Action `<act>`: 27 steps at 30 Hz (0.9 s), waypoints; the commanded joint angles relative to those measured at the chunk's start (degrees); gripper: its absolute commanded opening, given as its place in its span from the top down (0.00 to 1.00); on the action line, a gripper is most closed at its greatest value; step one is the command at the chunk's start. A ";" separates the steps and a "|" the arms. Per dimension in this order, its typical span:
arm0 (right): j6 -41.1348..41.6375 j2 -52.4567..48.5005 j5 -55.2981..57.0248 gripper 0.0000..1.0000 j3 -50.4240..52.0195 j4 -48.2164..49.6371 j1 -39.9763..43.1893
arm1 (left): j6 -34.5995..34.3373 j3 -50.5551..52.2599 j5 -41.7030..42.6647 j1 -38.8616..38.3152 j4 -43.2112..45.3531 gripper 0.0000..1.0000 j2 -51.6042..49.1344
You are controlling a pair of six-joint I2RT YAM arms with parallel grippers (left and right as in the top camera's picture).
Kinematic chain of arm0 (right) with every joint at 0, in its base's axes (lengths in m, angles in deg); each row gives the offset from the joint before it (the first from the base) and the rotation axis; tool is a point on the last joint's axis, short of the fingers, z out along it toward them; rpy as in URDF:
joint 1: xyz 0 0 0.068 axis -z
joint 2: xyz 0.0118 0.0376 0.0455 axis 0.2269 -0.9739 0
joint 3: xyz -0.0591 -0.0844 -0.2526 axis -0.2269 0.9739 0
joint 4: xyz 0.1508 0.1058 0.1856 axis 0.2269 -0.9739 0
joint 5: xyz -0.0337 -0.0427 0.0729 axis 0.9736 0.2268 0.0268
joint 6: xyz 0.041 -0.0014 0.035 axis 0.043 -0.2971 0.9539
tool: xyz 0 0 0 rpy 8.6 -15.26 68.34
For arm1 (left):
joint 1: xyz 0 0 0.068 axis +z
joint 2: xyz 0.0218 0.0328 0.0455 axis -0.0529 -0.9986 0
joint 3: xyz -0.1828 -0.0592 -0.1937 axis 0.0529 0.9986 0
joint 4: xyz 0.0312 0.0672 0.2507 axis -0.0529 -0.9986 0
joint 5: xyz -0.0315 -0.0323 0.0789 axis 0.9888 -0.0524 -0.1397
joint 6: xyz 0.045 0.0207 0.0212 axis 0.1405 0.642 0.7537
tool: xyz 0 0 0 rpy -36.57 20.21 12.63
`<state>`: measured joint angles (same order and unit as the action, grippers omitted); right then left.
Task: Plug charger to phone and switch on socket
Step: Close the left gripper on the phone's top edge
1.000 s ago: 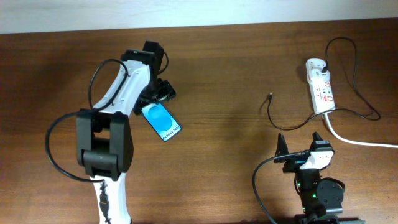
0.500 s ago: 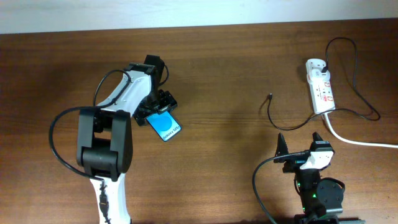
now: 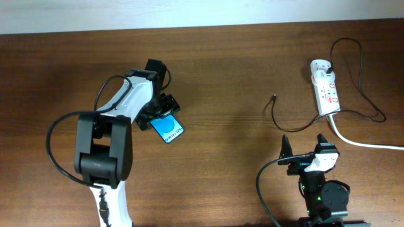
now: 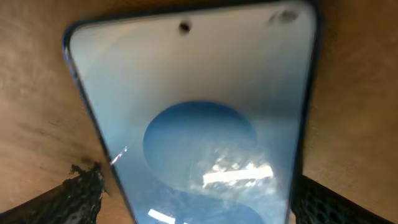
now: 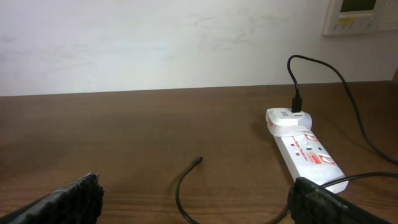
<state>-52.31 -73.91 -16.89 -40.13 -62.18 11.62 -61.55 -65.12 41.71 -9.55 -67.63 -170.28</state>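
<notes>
The phone lies face up and slanted on the wooden table, its blue screen filling the left wrist view. My left gripper is open with its fingers straddling the phone's upper half; a thin gap shows at the left finger. The charger tip lies free on the table and its black cable curves back to the socket, where it is plugged in at the far end. My right gripper is open and empty, just short of the cable's curve. The socket also shows at the right of the right wrist view.
The socket's thick white cord runs off to the right edge. The black cable loops wide to the right of the socket. A pale wall stands behind the table's far edge.
My left gripper has moved down along the phone from its top end and now covers its upper half. The phone has stayed where it was. The right arm has not moved.
</notes>
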 commanded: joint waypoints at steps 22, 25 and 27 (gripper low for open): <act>-0.44 0.44 -0.09 0.01 0.31 -0.31 -0.37 | 6.54 -7.76 10.80 0.07 -10.14 0.34 -3.30; -0.44 0.44 -0.09 0.01 0.31 -0.31 -0.37 | 9.29 -8.83 16.94 0.11 -10.75 0.35 -3.28; -0.44 0.44 -0.09 0.01 0.31 -0.31 -0.37 | 10.34 -8.83 21.27 0.55 -11.17 0.35 -3.28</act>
<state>-52.33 -73.91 -16.89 -40.13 -62.18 11.62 -54.49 -72.48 55.00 -9.37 -78.10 -173.32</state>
